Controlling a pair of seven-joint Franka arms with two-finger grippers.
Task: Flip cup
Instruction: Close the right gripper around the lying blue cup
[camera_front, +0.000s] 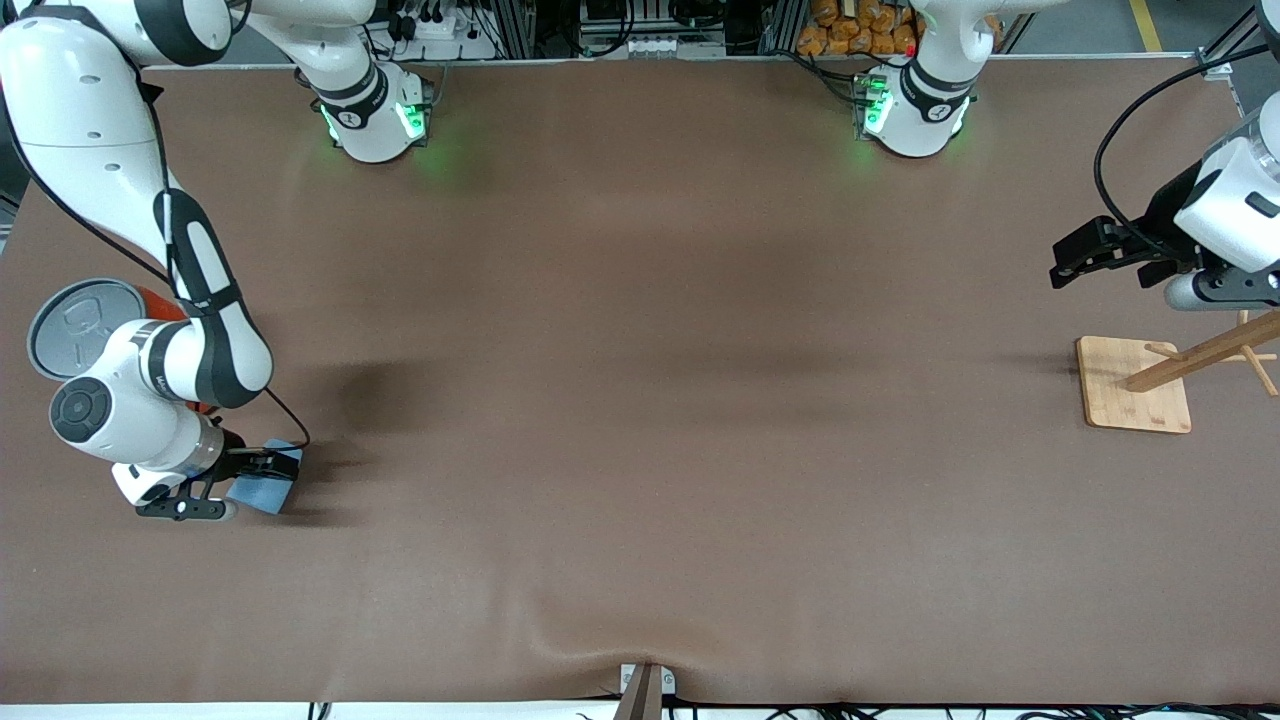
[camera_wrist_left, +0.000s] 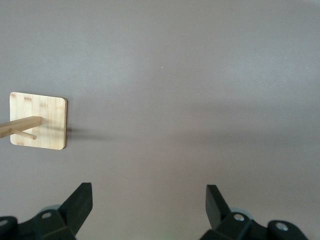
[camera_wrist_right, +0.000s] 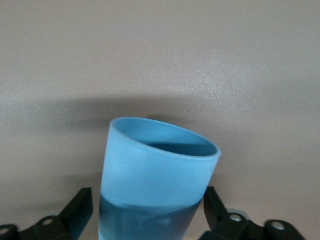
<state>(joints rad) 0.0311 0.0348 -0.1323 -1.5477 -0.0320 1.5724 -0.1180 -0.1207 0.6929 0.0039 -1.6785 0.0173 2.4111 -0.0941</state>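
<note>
The light-blue cup (camera_front: 258, 495) is at the right arm's end of the table, tipped over with its mouth pointing away from the wrist. In the right wrist view the cup (camera_wrist_right: 157, 165) fills the space between the black fingers, and its darker blue inside shows. My right gripper (camera_front: 278, 468) is low at the cup, open, with one finger on each side of the cup's lower body (camera_wrist_right: 149, 202). My left gripper (camera_front: 1085, 255) is open and empty above the table at the left arm's end; it waits, and its fingers (camera_wrist_left: 80, 200) stand wide apart.
A large orange can (camera_front: 165, 300) with a grey pull-tab lid (camera_front: 85, 328) stands close to the right arm, farther from the front camera than the cup. A wooden rack on a square base (camera_front: 1135, 385) stands below the left gripper; it also shows in the left wrist view (camera_wrist_left: 47, 120).
</note>
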